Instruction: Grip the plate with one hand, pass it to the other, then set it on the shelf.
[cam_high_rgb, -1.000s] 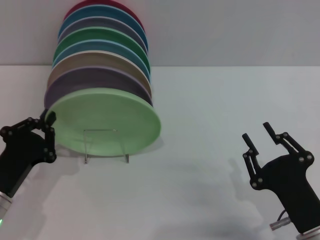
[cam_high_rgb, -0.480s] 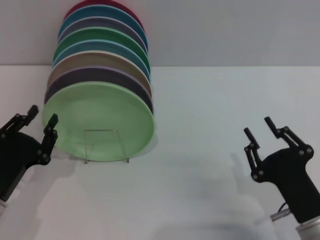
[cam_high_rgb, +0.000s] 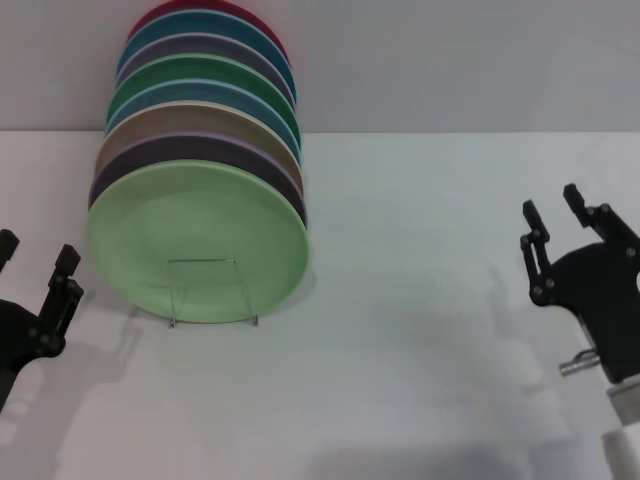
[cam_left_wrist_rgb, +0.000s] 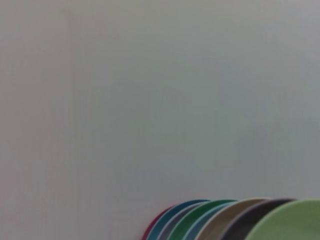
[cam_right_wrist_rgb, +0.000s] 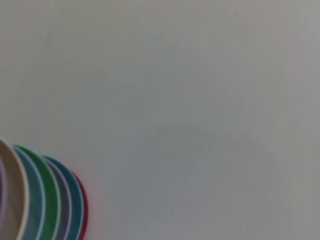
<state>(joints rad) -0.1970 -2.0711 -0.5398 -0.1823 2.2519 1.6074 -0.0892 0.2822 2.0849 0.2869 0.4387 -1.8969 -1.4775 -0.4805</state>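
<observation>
The light mint-green plate (cam_high_rgb: 196, 240) stands on edge at the front of a row of plates, leaning back against them in the metal wire shelf (cam_high_rgb: 212, 292). Its rim also shows in the left wrist view (cam_left_wrist_rgb: 290, 222). My left gripper (cam_high_rgb: 35, 262) is open and empty, to the left of the plate and apart from it. My right gripper (cam_high_rgb: 550, 212) is open and empty at the far right of the table.
Behind the mint plate stand several other plates (cam_high_rgb: 205, 105): purple, tan, blue, darker green, grey, teal and dark red. They show too in the right wrist view (cam_right_wrist_rgb: 45, 197). The white table (cam_high_rgb: 400, 350) runs to a pale back wall.
My left gripper opened, let go of the mint plate's left rim and drew back left and up. The plate settled upright on the shelf. My right gripper moved right.
</observation>
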